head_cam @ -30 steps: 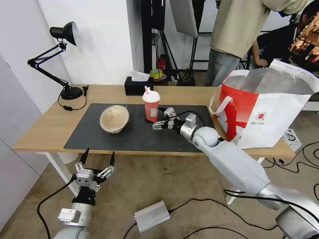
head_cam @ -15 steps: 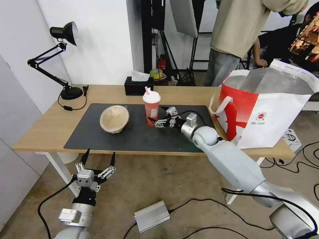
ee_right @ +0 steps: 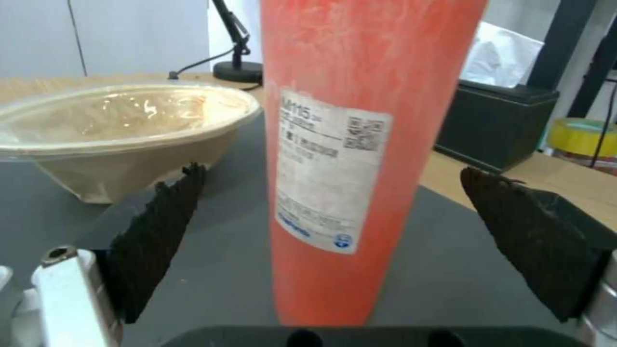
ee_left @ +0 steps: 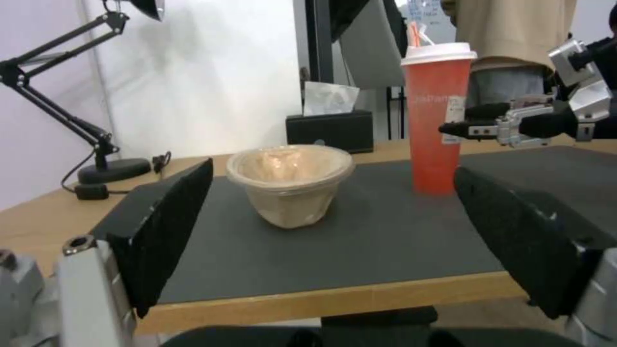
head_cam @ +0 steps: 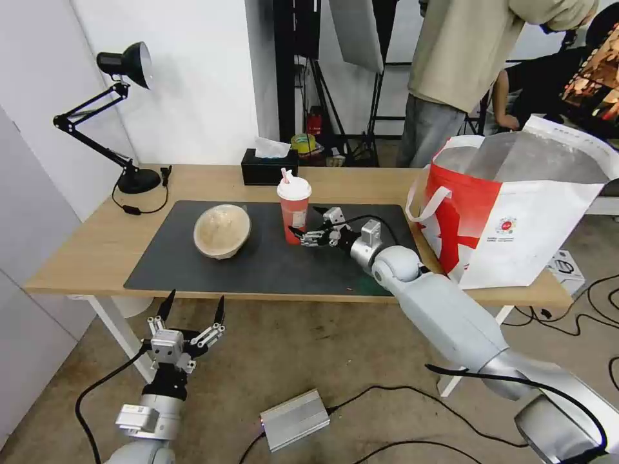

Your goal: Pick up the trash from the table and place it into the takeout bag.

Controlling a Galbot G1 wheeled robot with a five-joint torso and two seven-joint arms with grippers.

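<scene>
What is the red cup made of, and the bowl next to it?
The red cup looks like smooth matte plastic or coated paper, with a printed paper sticker and a white plastic-looking lid. The beige bowl looks like dull paper pulp or fibre, and its clear lid shines with glare, so probably thin plastic.

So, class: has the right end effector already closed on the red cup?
No: the right end effector is open, its fingers either side of the red cup.

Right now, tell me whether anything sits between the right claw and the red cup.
Nothing visible does. The right claw is open beside the red cup, which stands centered between its fingers in the right wrist view. The beige bowl sits off to the side.
</scene>
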